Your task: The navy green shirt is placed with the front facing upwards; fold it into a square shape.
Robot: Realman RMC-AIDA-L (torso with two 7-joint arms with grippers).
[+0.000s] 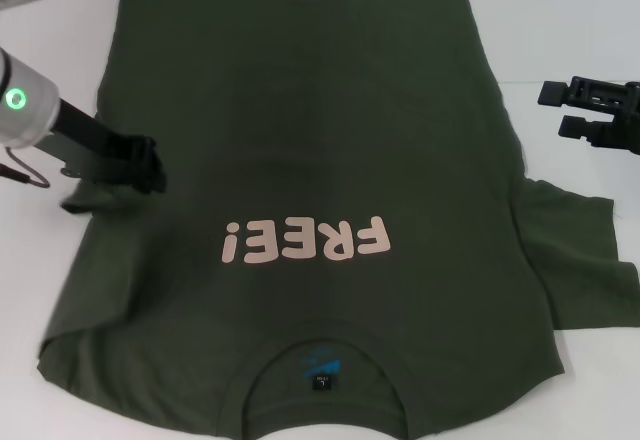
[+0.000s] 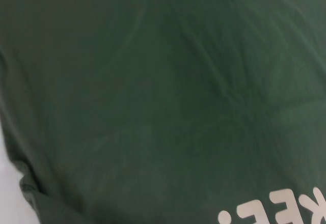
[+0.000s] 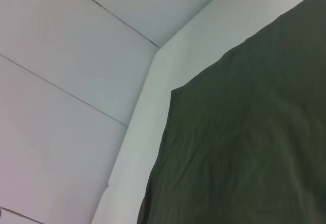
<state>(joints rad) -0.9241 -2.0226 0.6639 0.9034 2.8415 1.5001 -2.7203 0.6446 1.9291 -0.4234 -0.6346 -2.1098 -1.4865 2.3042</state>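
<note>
The left gripper (image 1: 150, 165) pinched the shirt (image 1: 310, 160) at its left edge, while the right gripper (image 1: 560, 108) hovered open beside it.

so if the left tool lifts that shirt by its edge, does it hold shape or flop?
Likely flops: the navy green shirt lies flat with soft creases, thin fabric. Lifted at the left tool, the rest would probably drape and drag. The loose sleeve may trail. The right tool sits off the cloth.
</note>
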